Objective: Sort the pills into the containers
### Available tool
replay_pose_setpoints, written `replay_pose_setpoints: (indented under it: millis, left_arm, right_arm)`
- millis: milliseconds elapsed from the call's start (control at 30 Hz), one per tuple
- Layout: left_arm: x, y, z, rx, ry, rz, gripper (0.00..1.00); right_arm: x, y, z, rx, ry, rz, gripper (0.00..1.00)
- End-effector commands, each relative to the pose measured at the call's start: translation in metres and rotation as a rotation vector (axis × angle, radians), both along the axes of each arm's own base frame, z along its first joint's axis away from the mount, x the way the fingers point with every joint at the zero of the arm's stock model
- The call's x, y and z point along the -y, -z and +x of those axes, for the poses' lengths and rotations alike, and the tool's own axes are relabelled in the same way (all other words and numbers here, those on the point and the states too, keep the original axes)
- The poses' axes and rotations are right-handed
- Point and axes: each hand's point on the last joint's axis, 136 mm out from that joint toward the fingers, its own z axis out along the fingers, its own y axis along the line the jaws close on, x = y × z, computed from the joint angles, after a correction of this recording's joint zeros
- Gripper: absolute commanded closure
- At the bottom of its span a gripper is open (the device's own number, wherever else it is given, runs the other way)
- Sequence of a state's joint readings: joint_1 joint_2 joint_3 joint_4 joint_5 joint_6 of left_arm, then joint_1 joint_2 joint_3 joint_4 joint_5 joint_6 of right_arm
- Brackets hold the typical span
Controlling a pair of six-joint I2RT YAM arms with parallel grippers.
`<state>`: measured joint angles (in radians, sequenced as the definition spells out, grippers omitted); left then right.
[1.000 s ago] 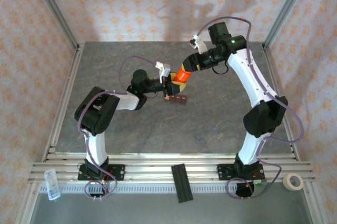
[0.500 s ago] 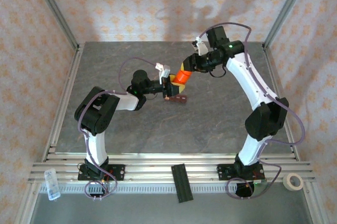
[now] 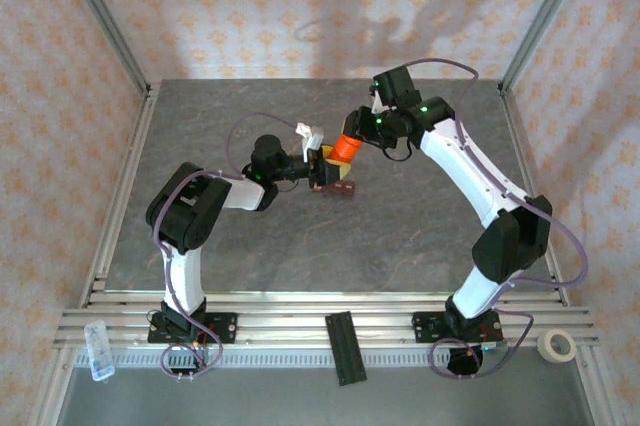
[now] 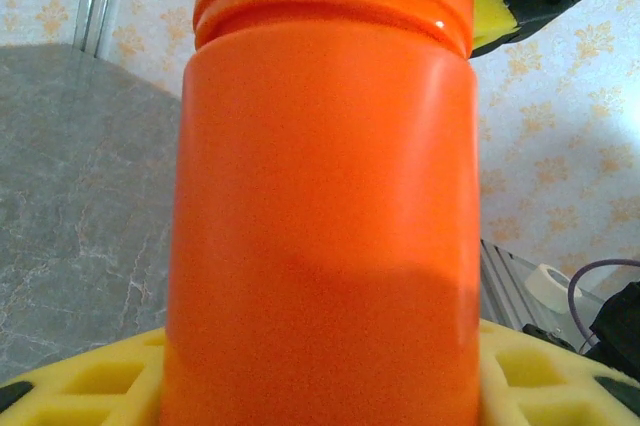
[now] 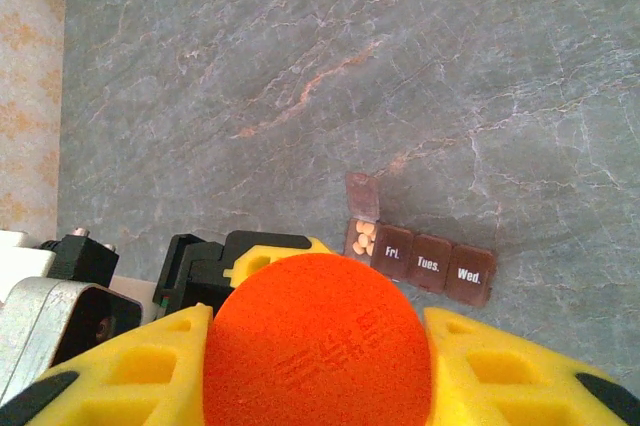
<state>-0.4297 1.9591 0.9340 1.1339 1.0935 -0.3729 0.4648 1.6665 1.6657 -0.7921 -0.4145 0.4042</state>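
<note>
**Item 1, left gripper (image 3: 320, 168):** reaching in from 9 o'clock, jaws pinching the orange bottle (image 3: 346, 147) around its body. Judged to be bracing it for work on the far end.

**Item 2, containers (image 3: 340, 187):**
- Lying flat on the tabletop (image 3: 400, 236), at 6 o'clock of the bottle and just beside the left gripper.
- Seen from the right wrist as a dark bar of four joined compartments (image 5: 430, 268).
- Open lid (image 5: 362, 195) standing up at the 9 o'clock end, baring small pale pills (image 5: 363, 238).
- Remaining three lids, reading Fri., Tues., Wed., lying closed.
- Probably sitting this close under the bottle for a short drop when pouring.

**Item 3, orange bottle:** hanging tilted between both grippers, apparently clear of the tabletop. Cap ring looking in place in the left wrist view.

**Item 4, right gripper (image 3: 354, 140):** coming in from 2 o'clock, jaws pressing on the bottle's cap end with yellow pads (image 5: 500, 366) on both sides. Likely gripping there for twisting the cap loose against the left gripper's hold.

**Item 5, tape roll (image 3: 557, 346):** lying at 5 o'clock, well apart from the work and taking no part in it.
</note>
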Motion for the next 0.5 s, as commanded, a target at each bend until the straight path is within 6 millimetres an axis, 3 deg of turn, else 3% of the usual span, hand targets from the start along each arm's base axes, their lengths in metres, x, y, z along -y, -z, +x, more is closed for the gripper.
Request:
replay_pose_setpoints:
  millis: [0, 133, 200, 300, 467]
  left_arm:
    - [0.005, -0.038, -0.004, 0.142, 0.019, -0.062, 1.0]
    - [0.004, -0.036, -0.005, 0.139, 0.019, -0.057, 1.0]
    - [0.004, -0.036, -0.005, 0.137, 0.021, -0.057, 1.0]
    - [0.004, -0.037, -0.005, 0.141, 0.022, -0.058, 1.0]
    - [0.005, -0.039, -0.006, 0.139, 0.029, -0.062, 1.0]
  right_arm:
    - [-0.007, -0.017, 0.003, 0.016, -0.019, 0.025, 0.52]
    - [0.001, -0.049, 0.009, 0.075, -0.065, 0.062, 0.28]
    - [0.006, -0.065, 0.008, 0.112, -0.1, 0.077, 0.21]
    - [0.006, -0.082, 0.002, 0.162, -0.209, 0.091, 0.19]
    - [0.008, -0.079, -0.009, 0.196, -0.434, 0.049, 0.2]
